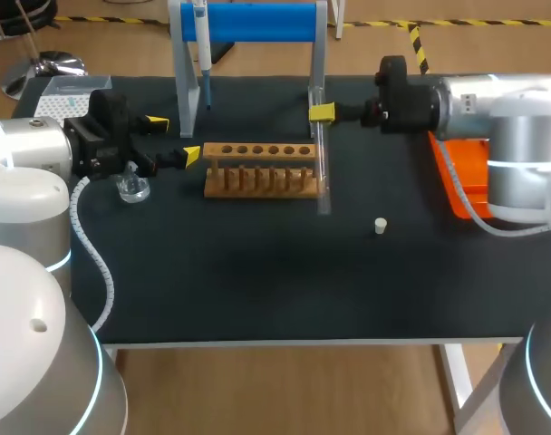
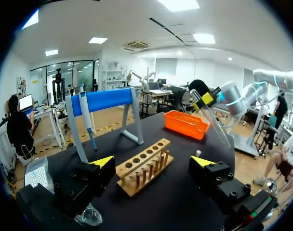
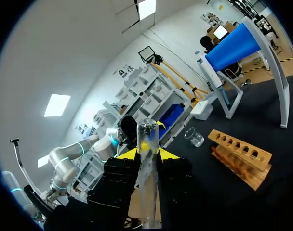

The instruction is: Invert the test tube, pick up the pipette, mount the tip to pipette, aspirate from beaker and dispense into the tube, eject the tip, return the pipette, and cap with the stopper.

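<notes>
Toward the tabletop's (image 1: 257, 272) far edge, by the rack's (image 1: 260, 169) right end, the right gripper (image 1: 322, 113) clamps the test tube (image 1: 322, 168), presumably for inverting; the left gripper (image 1: 173, 138) hangs wide open near the left edge.

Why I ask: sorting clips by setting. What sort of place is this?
Probably a robotics lab's chemistry bench: light wooden test-tube rack, clear glass test tube in the right gripper, hanging white-and-blue pipette.
</notes>
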`<state>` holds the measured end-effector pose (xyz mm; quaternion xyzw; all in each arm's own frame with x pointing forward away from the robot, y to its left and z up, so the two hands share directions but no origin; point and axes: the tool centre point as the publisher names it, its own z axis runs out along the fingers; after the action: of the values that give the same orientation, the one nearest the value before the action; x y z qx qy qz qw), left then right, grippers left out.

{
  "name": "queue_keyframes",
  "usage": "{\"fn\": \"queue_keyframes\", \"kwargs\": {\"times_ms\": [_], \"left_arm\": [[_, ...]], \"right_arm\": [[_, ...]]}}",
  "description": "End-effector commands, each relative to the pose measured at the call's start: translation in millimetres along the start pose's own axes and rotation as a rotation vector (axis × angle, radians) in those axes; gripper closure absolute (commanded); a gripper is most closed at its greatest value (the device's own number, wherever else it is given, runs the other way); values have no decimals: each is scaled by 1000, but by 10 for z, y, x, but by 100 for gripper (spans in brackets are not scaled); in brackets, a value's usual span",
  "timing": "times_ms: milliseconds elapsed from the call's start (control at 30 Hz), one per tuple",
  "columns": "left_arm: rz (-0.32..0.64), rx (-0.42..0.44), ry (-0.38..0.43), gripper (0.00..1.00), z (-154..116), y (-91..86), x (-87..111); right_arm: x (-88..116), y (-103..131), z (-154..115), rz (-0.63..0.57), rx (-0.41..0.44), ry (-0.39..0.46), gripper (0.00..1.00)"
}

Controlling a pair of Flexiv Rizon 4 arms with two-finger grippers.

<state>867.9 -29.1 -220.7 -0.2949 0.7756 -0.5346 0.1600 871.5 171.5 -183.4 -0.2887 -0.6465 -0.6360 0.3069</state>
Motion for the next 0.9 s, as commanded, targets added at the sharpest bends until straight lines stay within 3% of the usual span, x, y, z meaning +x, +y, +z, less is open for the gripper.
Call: {"fn": "queue_keyframes", "kwargs": {"times_ms": [33,233,400,667,900], "left_arm": [[1,7,-3,0,10,18,6],[1,7,-3,0,10,18,6],[1,7,-3,0,10,18,6],[1,7,-3,0,10,18,6],[1,7,-3,0,10,18,6]], "right_arm": [[6,1,-8,0,3,-2,100],[-45,52,49,182,-14,61,100],[-66,42,43,362,29,98,100],[-140,-2,-25,457,98,69,100],[-184,17,-44,505,83,79,100]]}}
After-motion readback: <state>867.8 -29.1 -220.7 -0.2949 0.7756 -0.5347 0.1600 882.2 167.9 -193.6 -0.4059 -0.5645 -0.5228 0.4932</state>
